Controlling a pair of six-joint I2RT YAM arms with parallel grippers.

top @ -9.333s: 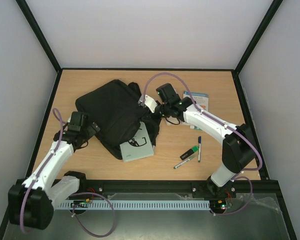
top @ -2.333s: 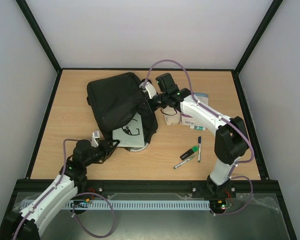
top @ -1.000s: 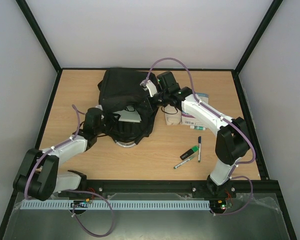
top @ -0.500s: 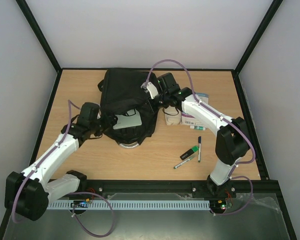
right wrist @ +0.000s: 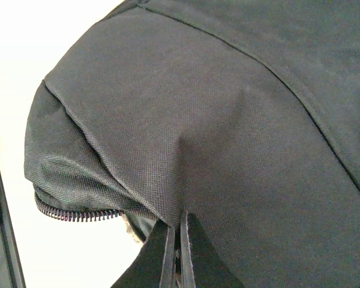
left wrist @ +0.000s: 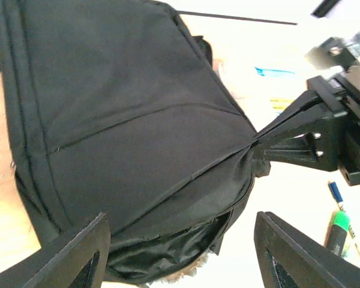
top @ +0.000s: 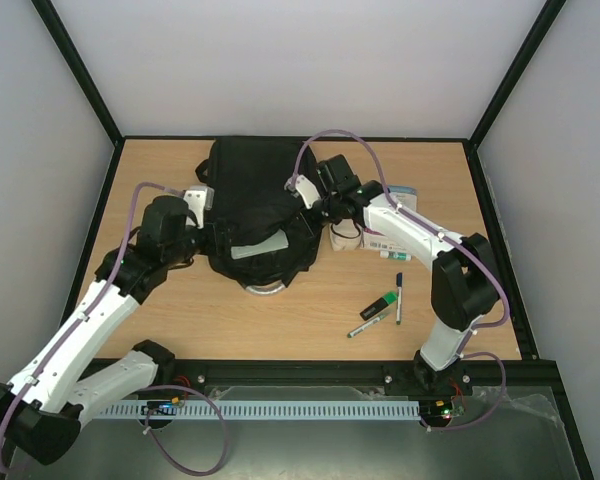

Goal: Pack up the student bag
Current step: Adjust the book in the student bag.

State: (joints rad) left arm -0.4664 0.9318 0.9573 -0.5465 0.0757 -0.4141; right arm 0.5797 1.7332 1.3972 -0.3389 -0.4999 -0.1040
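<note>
Raised at the left edge of the student bag (top: 248, 190) at the table's (top: 310, 325) far centre, the left gripper (left wrist: 181, 228) gapes wide and empty, while the right gripper (right wrist: 179, 231) pinches the bag's right-side fabric, pens (top: 383, 303) lying near right.

Student bag (top: 248, 190), black, laid on wooden table (top: 180, 310) between two arms.
A pale flat item (top: 258, 246) is seen in its open mouth. Left gripper (top: 206, 238) is placed at its left side, right gripper (top: 308, 203) at its right. Green highlighter (top: 383, 303) and dark pen (top: 398, 290) are laid close together, rightward.
</note>
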